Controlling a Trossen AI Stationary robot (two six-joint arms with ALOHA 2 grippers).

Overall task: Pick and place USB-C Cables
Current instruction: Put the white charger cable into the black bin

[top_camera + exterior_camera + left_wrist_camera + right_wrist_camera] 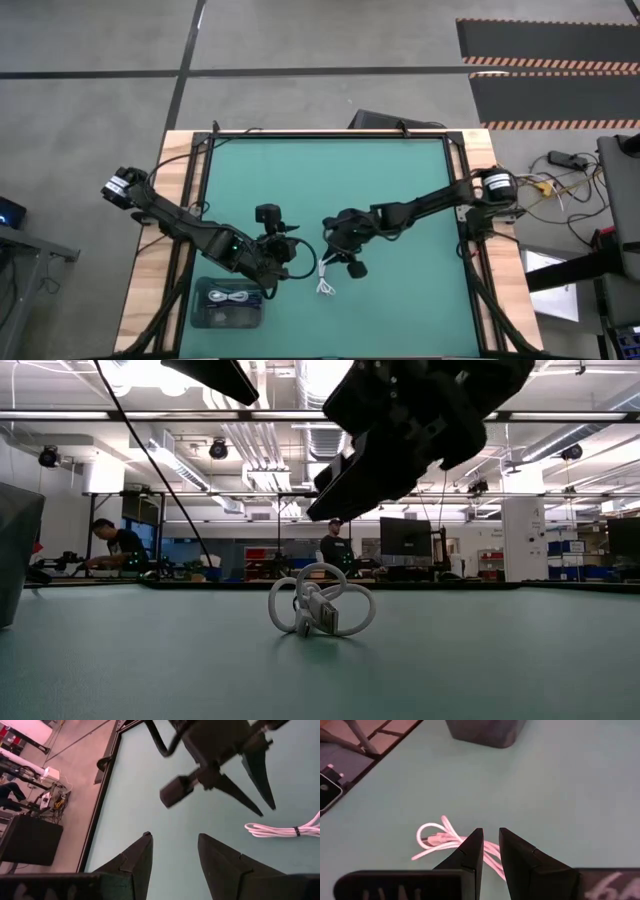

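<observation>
At the left of the green table (400, 200), near its front edge, sits a dark bin (230, 305) holding a white coiled cable (232, 296). Just beyond the bin, the left gripper (297, 262) hangs above the mat with its two dark fingers (135, 860) spread apart and nothing between them. A little further right, a white USB-C cable (325, 286) lies on the mat near the front edge, between the two grippers and well apart from the bin. It is thin and white, loosely wound into a few overlapping loops, bound at one spot by a dark tie (296, 831), with a connector end showing at the front of the coil (326, 616). The right gripper (340, 262) hovers just over this cable, its fingers (470, 852) close together with only a narrow gap, holding nothing; the loops lie on the mat beneath the fingertips. Beyond the table, in the room, two people (118, 545) stand at benches.
</observation>
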